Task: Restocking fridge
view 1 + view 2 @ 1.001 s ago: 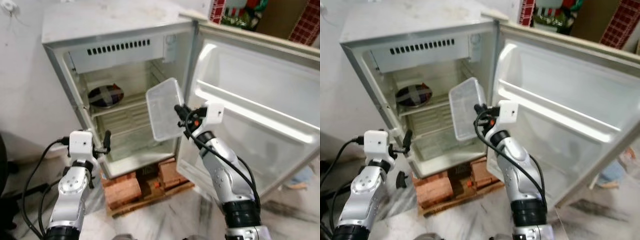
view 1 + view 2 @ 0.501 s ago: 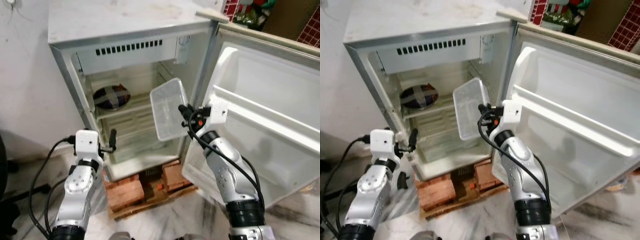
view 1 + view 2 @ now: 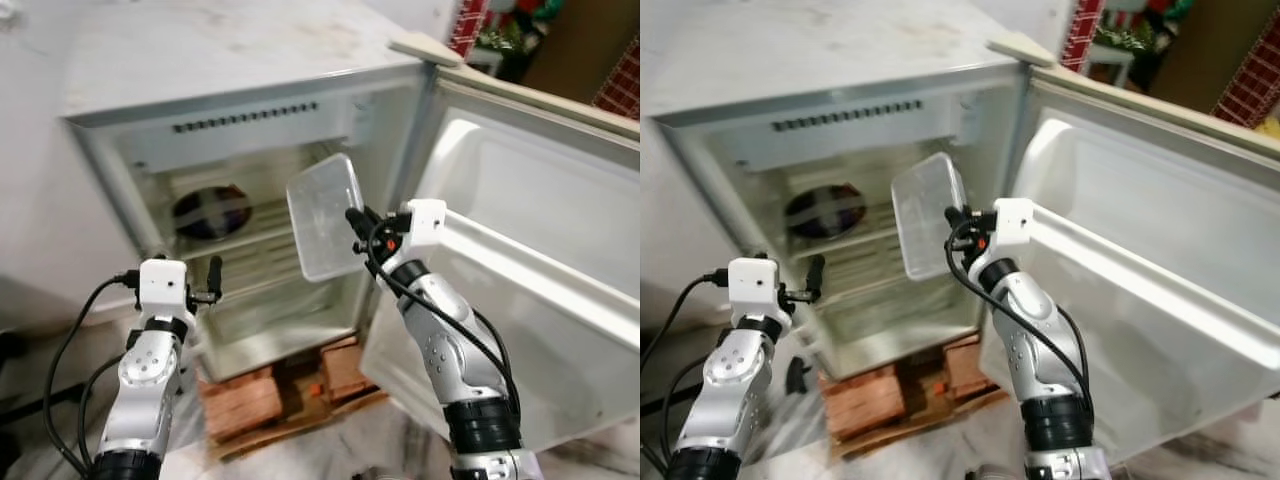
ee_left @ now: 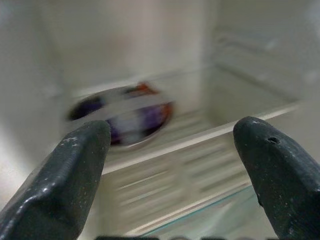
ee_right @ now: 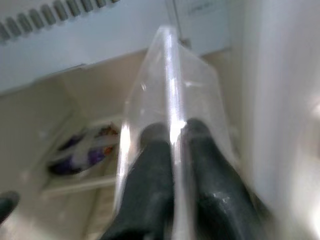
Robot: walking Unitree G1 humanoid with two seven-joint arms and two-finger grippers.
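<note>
A small white fridge (image 3: pixel 250 130) stands with its door (image 3: pixel 540 260) swung wide to the right. My right gripper (image 3: pixel 352 222) is shut on the rim of a clear plastic container (image 3: pixel 326 216), held tilted on edge in front of the fridge opening. In the right wrist view both black fingers (image 5: pixel 150 195) pinch the container's rim (image 5: pixel 172 90). A dark round dish (image 3: pixel 211 211) with a pale cross on it lies on the upper wire shelf (image 3: pixel 250 235). My left gripper (image 3: pixel 213 280) is open and holds nothing, low at the fridge's left front edge; in its wrist view the dish (image 4: pixel 122 112) shows beyond the fingers.
The fridge rests on bricks and a wooden pallet (image 3: pixel 280 385) on a marble floor. Its lower shelves and door racks (image 3: pixel 520 270) hold nothing. A white wall is at the left. Red and green items (image 3: pixel 500 25) stand behind the door.
The camera has shifted and blurred, so the fridge sits lower and further left in the picture. My right gripper keeps its hold on the container at about the same place before the opening.
</note>
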